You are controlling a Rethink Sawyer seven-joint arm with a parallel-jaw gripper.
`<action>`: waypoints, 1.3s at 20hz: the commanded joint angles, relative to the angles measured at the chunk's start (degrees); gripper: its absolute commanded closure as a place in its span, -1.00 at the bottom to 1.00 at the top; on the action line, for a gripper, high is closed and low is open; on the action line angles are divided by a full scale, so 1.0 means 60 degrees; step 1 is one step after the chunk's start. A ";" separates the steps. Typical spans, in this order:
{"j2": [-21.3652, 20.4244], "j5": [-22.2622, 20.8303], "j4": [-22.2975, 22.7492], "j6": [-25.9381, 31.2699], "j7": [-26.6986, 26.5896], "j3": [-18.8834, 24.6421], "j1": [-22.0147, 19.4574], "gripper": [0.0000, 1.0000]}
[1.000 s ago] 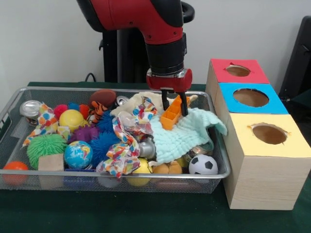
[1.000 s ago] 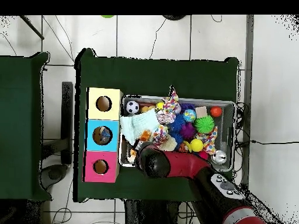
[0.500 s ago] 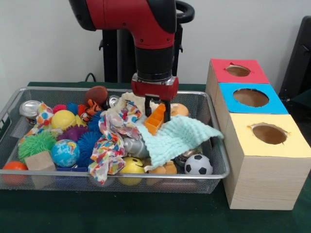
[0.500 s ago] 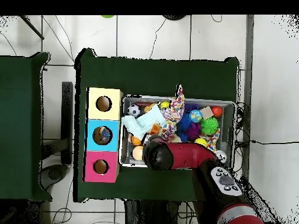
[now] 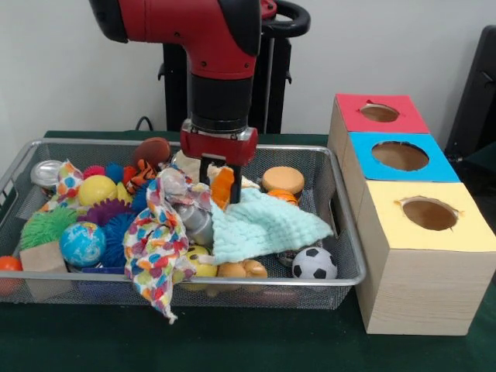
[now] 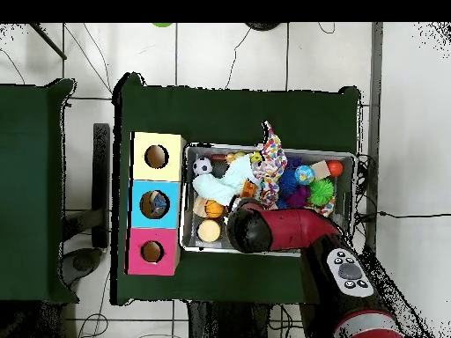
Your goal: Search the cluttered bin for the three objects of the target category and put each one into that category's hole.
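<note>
Near the bin's [image 5: 349,277] front rim lie a soccer ball [image 5: 313,263] and mint cloth [image 5: 262,226]; just behind, mid-bin, the gripper [image 5: 221,183] pinches an orange block [image 5: 222,186], its long axis upright. Beyond the bin's right wall, close against it, sit the holes [image 5: 400,156].

A green table [image 5: 232,341] bears a wire bin [image 5: 341,232] and a three-hole box [image 5: 418,256].
</note>
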 commanded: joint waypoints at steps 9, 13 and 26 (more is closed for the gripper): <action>0.1018 -0.2111 -0.2824 0.1094 -0.0992 -0.1367 -0.0954 1.00; 0.1120 -0.2179 -0.2895 0.1224 -0.0910 -0.1245 -0.1042 1.00; 0.1302 -0.2168 -0.3174 0.1595 -0.1063 -0.1034 -0.1133 1.00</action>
